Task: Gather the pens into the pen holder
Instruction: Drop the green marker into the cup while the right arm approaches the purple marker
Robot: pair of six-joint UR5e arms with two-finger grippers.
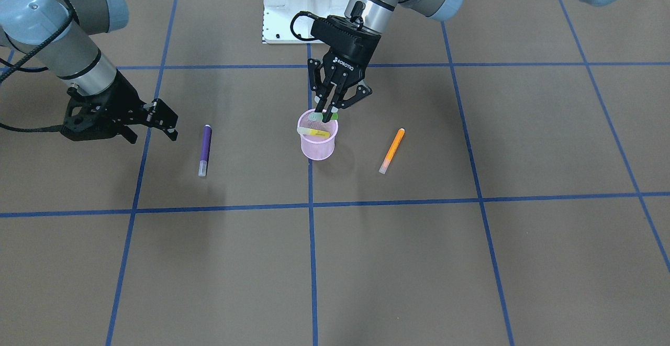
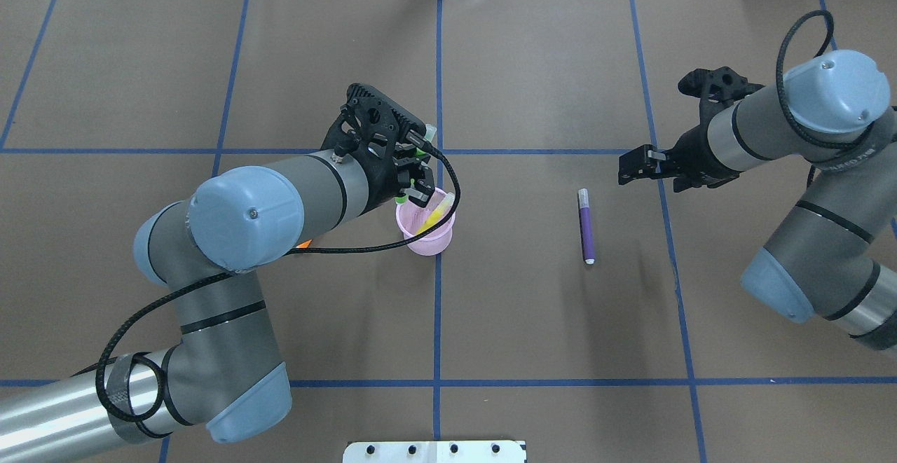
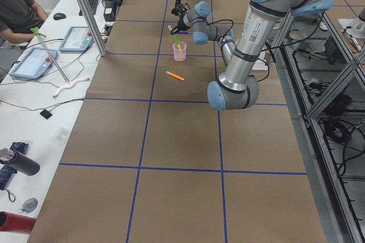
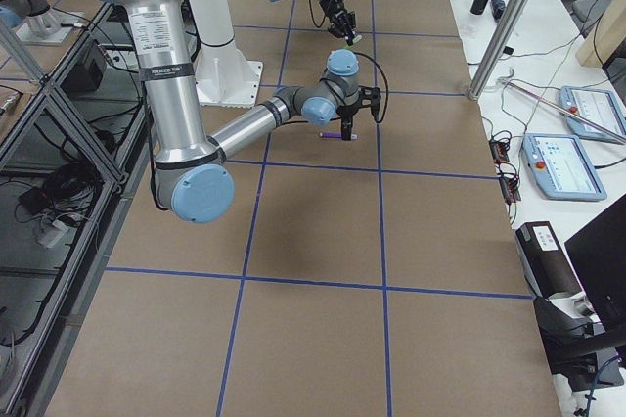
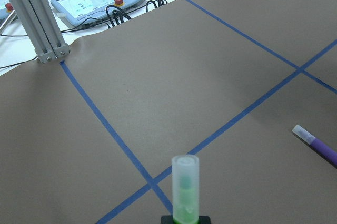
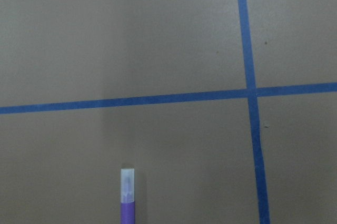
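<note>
**Q:** What is the layout of the work surface?
**A:** A brown table is marked with a grid of blue tape. The left arm reaches to the middle of it. The right arm stands off to its own side.

**Q:** What is the condition of each tool?
**A:** The left gripper hangs directly over the cup, clamped on the green pen. The pen is tilted, with its whitish cap end sticking out. How far its lower end reaches into the cup cannot be determined. The right gripper is low over the table with its fingers spread wide and nothing between them.

**Q:** Where are the remaining pens?
**A:** The yellow pen leans inside the pink mesh cup. The purple pen lies flat between the cup and the right gripper. The orange pen lies flat on the cup's opposite side, clear of it.
</note>
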